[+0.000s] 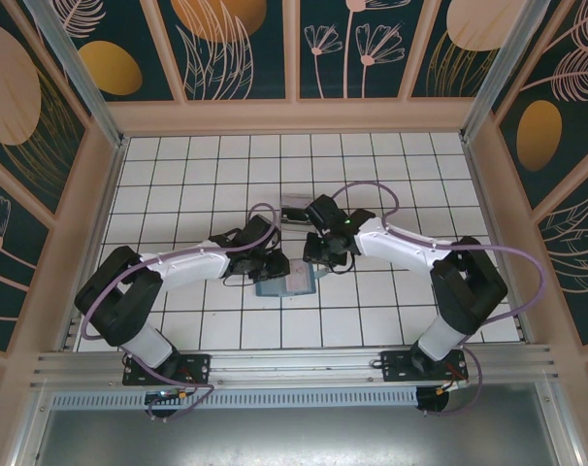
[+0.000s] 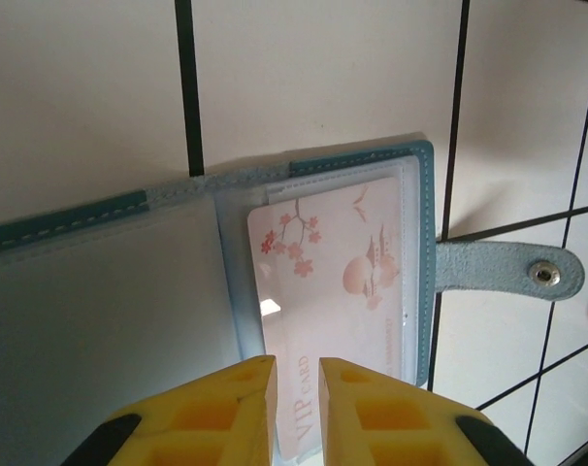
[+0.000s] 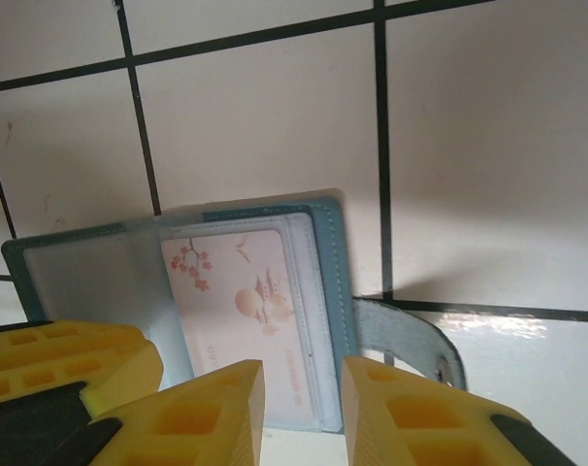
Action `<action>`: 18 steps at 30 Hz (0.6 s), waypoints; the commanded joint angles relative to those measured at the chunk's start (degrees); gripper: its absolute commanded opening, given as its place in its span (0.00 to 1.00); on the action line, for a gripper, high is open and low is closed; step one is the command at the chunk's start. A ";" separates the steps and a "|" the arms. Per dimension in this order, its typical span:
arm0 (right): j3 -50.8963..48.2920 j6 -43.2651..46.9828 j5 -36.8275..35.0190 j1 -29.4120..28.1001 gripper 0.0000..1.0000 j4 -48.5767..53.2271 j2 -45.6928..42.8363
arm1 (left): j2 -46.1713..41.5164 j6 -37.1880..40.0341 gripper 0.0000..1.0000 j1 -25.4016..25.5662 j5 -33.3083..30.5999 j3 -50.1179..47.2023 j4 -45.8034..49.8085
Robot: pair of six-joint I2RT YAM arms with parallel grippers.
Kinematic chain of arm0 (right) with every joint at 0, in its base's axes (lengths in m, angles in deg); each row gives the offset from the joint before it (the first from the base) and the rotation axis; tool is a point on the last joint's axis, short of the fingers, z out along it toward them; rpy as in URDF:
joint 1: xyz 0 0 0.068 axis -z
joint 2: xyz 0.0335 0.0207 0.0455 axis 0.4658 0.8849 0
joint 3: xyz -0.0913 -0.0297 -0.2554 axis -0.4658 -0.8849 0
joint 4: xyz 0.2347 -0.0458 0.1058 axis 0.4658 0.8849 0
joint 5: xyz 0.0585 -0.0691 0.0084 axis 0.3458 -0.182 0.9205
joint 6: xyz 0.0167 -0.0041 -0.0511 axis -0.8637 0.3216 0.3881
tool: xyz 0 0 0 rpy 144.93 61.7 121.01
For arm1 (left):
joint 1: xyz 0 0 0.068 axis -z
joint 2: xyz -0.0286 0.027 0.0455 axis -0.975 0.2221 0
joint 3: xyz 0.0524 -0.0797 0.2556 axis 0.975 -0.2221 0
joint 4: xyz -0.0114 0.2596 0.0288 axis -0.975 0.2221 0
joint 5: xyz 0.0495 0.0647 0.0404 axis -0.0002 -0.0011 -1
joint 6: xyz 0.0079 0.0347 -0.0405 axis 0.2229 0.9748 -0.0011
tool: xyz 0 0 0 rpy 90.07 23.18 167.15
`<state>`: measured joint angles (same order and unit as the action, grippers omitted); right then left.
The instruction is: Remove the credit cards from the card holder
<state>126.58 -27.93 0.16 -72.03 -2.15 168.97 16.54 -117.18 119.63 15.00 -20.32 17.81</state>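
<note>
- Left end effector (image 2: 296,377): jaws slightly apart, straddling the near edge of the pink credit card (image 2: 333,262); nothing clamped, I judge.
- Right end effector (image 3: 304,377): released, above the open card holder (image 3: 331,291) on the bench (image 3: 255,126).
- Step: extraction; next I pinch, then pull straight.

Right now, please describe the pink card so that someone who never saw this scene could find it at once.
Near the middle of the white tiled table lies the open teal card holder. The pink card sits in the panel beside the snap strap. It alone is pale pink, printed with a blossom branch and the words VIP CARD; the neighbouring pocket looks empty.
</note>
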 commanded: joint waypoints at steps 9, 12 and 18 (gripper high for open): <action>-0.62 1.04 3.10 -0.64 0.27 -4.55 6.91 | 2.89 -0.55 0.21 -0.59 -0.52 2.00 0.74; -1.18 1.06 3.32 -0.64 0.26 -5.32 7.72 | 3.90 -0.26 0.21 -0.56 -0.24 2.44 0.92; -2.62 0.90 4.02 -0.71 0.20 -6.65 8.92 | 4.50 -0.29 0.21 -0.54 0.08 3.49 1.74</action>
<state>125.16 -27.71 3.65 -72.38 -7.72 176.90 20.57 -117.51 119.43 14.95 -18.66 17.95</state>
